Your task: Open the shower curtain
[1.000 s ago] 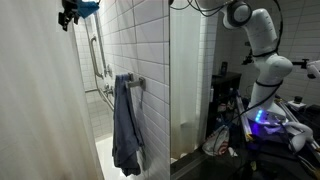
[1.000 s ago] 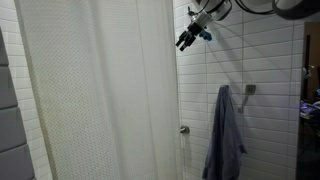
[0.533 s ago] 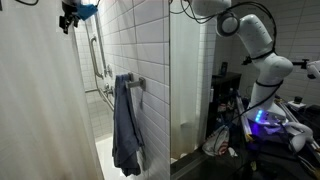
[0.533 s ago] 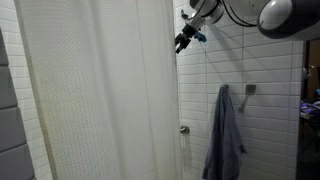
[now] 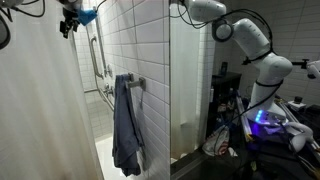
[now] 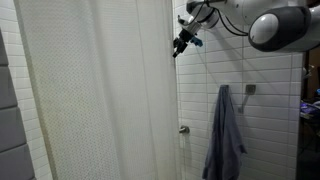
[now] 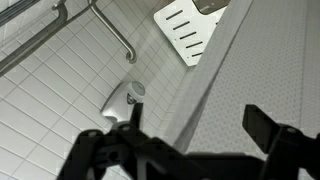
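The shower curtain point(image 6: 100, 95) is a tall white sheet with soft folds, drawn across the shower; it also hangs at the left in an exterior view point(image 5: 40, 100). My gripper point(image 6: 182, 43) is high up at the curtain's free edge, and shows near the top in an exterior view point(image 5: 68, 18). In the wrist view the gripper point(image 7: 197, 122) is open. Its two dark fingers stand either side of the curtain's edge point(image 7: 205, 95) without closing on it.
A blue-grey towel point(image 5: 125, 125) hangs from a hook on the tiled wall, also seen in an exterior view point(image 6: 225, 135). Grab bars point(image 7: 110, 30) and a white slatted seat point(image 7: 185, 30) are on the shower wall. Cluttered equipment point(image 5: 265, 125) stands by the robot base.
The gripper has moved a little closer to the curtain's free edge, and the arm's upper links have swung further into view. The curtain has not moved.
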`<state>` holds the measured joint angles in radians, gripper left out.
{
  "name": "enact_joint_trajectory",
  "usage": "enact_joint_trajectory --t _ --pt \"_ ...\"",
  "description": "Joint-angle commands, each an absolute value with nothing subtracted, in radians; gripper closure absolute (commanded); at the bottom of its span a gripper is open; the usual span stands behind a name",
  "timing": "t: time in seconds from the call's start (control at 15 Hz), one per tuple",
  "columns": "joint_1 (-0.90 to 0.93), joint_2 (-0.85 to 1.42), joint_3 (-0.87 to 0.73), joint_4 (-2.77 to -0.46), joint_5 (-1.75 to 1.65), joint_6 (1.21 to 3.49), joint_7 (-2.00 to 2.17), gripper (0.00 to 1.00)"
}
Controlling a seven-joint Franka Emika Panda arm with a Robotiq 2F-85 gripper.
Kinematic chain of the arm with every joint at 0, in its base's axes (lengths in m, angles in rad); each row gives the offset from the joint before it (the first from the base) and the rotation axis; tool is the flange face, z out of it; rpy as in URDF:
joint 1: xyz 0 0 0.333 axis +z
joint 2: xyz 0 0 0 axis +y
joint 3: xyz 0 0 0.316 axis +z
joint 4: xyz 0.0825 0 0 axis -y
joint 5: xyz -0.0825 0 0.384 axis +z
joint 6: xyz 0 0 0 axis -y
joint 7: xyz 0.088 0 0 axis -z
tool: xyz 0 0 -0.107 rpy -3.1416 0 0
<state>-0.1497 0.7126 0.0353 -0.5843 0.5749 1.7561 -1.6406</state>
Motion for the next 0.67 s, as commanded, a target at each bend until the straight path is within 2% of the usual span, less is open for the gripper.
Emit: enact_joint_trajectory --t 0.0,0.07,0.6 --pt "-0.139 0.747 0.026 -0.513 0.548 1.727 -1.615 0.26" --pt "-0.139 0.747 0.024 -0.512 0.546 1.726 -1.617 0.31" --pt "-0.144 0.741 0.017 -0.517 0.530 1.712 -1.619 0.94"
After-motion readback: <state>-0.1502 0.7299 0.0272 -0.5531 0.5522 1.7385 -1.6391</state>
